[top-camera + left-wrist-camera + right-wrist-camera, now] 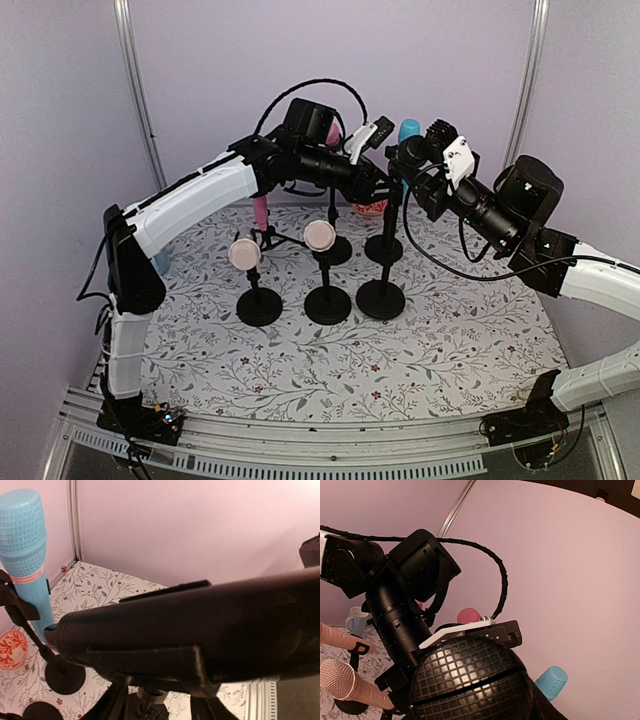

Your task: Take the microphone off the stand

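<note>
Floral-print cloth covers the table (420, 350); lavender walls behind, metal rails in the corners.

Black microphone (438, 133): lying about level, mesh head facing the near edge, at the top of the front-right stand (392, 240). The stand's round base sits on the cloth at the right end of the front row of bases. In the left wrist view the microphone's body crosses the whole frame as a dark cylinder, with the left gripper's fingers and the stand's pole and base below it. In the right wrist view its mesh head fills the bottom centre.

Left gripper (378, 183): reaches in from the left and meets the stand just under the microphone. Fingers hidden against black parts from above; partly spread and closing.

Right gripper (418, 165): comes in from the right, right up against the microphone body below the head. It looks wrapped around the body, but the fingers do not show in any view, so cannot tell.

Other items:
- Blue microphone (25, 545), upright on its own stand at the back, between the two wrists from above.
- Two pink microphones (244, 252) on stands to the left, heads facing the near edge.
- Red-patterned round object (11, 650) on the cloth beside the blue microphone's stand.
- Pale mug (355, 621) at the far left.
</note>
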